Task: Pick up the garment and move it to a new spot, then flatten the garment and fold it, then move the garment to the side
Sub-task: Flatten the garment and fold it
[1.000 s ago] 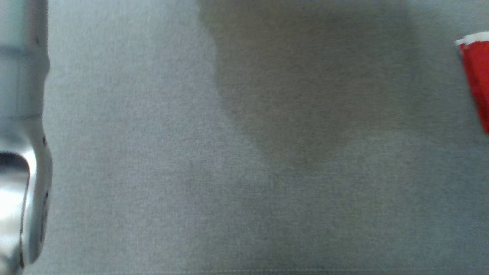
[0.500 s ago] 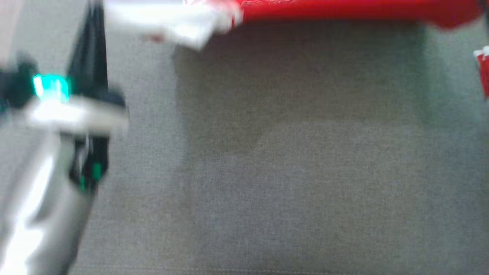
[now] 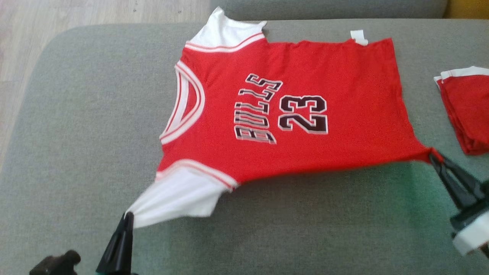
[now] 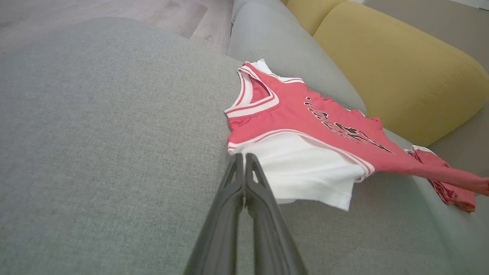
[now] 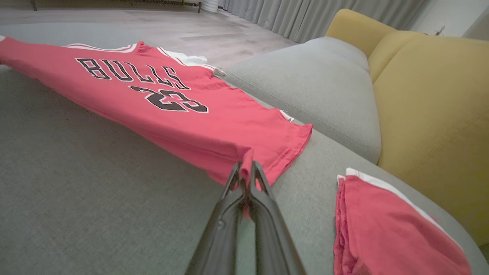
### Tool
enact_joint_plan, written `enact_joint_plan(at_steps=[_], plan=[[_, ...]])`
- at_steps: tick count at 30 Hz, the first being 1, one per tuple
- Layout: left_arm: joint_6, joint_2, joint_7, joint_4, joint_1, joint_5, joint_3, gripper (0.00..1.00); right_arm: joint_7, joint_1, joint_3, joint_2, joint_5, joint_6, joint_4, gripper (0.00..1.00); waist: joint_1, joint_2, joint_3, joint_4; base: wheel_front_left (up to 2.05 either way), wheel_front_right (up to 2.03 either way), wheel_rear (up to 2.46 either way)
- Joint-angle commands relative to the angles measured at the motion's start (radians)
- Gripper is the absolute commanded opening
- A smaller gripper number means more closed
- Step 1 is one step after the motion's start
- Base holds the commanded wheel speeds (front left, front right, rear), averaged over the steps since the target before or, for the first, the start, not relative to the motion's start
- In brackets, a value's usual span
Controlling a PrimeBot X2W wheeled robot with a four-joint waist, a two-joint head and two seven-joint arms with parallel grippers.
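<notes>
1. Head view: a red cloth basketball jersey with white sleeves and black "BULLS 23" lettering (image 3: 290, 114) lies spread face up on a grey fabric sofa seat (image 3: 76, 133), neckline towards the left. The left hand (image 3: 128, 218) is pinched shut on the corner of the near white sleeve. The right hand (image 3: 435, 154) is pinched shut on the near corner of the red hem. The jersey's near edge is drawn taut between them and raised slightly off the seat. A stack of folded red garments (image 3: 468, 110) lies apart at the right
2. Left wrist view: the two dark fingers meet on the white sleeve's corner, and the jersey stretches away to the right, with a yellow back cushion (image 4: 401, 76) beyond
3. Right wrist view: the fingers clamp a bunched bit of red hem; the jersey's far part rests on the seat, and the folded stack sits near on the right
4. Judgement: this looks like the flattening step, with no fold begun. The next move probably calls for lowering both hands together, keeping the tension so the near edge lands smooth, before letting go
</notes>
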Motion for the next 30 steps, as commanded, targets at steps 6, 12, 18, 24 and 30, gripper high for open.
enact_joint_plan(at_steps=[6, 12, 18, 24, 30], plan=[[0.005, -0.013, -0.014, -0.073, -0.083, -0.02, 0.047, 0.0, -0.005, 0.05, -0.051, -0.007, -0.021, 0.007, -0.038, 0.0, 0.0003, -0.0001, 0.022, -0.004, 0.0, 0.0, 0.0], [-0.03, -0.069, 0.012, 0.02, -0.319, -0.043, 0.055, 0.0, -0.005, -0.038, -0.026, 0.01, -0.023, 0.007, 0.016, 0.0, 0.0003, -0.0001, 0.098, -0.019, 0.0, 0.0, 0.0], [-0.079, -0.106, 0.032, 0.163, -0.569, -0.036, 0.052, 0.0, -0.005, -0.179, 0.033, 0.03, -0.021, 0.007, 0.076, 0.0, 0.0003, -0.0001, 0.174, -0.054, 0.0, 0.0, 0.0], [-0.118, -0.121, 0.027, 0.266, -0.723, -0.012, 0.045, 0.0, -0.005, -0.288, 0.074, 0.053, -0.022, 0.007, 0.125, 0.0, 0.0003, -0.0001, 0.222, -0.078, 0.0, 0.0, 0.0], [-0.161, -0.142, 0.012, 0.386, -0.825, -0.001, 0.031, 0.35, -0.005, -0.364, 0.098, 0.084, -0.016, 0.007, 0.187, 0.6, 0.0003, -0.0001, 0.248, -0.092, 0.0, 0.0, 0.0]])
